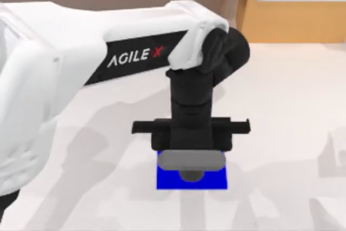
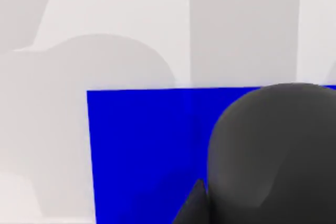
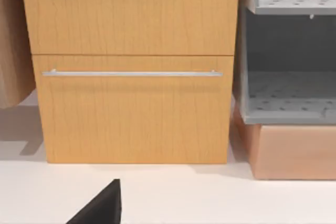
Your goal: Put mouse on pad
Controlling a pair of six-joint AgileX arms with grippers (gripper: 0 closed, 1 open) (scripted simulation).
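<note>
The left gripper hangs right above the blue pad, its claw seemingly clamped across the grey mouse's middle; it looks light, rigid, smooth-shelled, likely slippery; mid-body grip suits; right arm parked aside.

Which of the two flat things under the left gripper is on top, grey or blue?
The grey mouse is on top, lying over the blue pad just below the left gripper.
</note>
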